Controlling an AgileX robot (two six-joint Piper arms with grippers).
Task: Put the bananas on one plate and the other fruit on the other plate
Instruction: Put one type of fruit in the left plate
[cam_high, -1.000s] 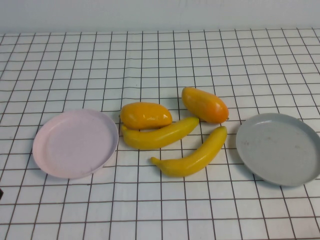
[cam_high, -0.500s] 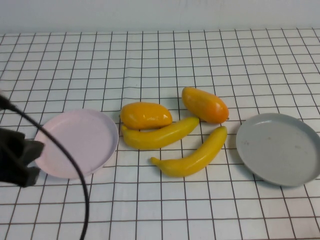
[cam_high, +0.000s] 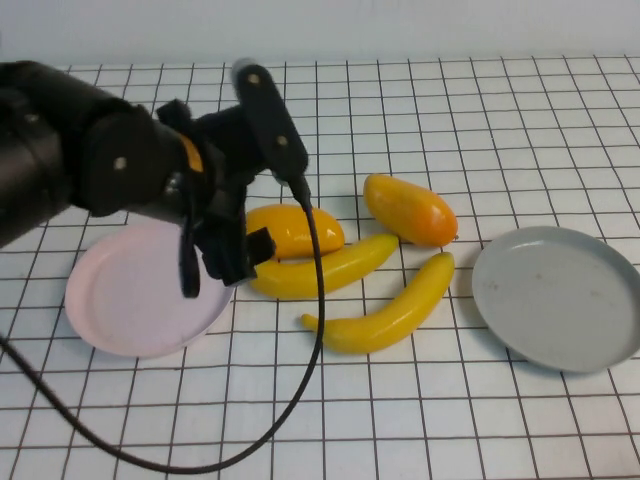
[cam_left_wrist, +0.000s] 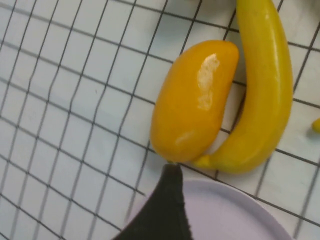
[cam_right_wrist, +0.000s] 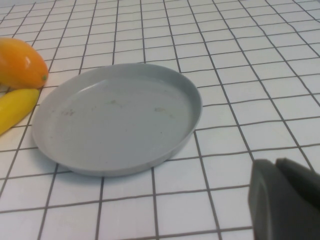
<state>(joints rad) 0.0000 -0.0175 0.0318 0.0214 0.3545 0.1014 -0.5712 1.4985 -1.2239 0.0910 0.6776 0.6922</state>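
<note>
Orange fruit (cam_high: 290, 230) beside pink plate (cam_high: 130, 300); left gripper (cam_high: 222, 262) spread above it; right gripper (cam_right_wrist: 285, 200) clenched, empty.

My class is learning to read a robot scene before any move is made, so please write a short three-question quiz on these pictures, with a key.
1. True or false: the left gripper, jaws open, hovers over the pink plate at its edge, close to a mango.
2. What lies on the grey plate? A) one fruit B) two fruits C) nothing
3. Fill in: the right gripper, jaws shut, sits low beside the ____ plate.

Key: 1 true; 2 C; 3 grey.
</note>
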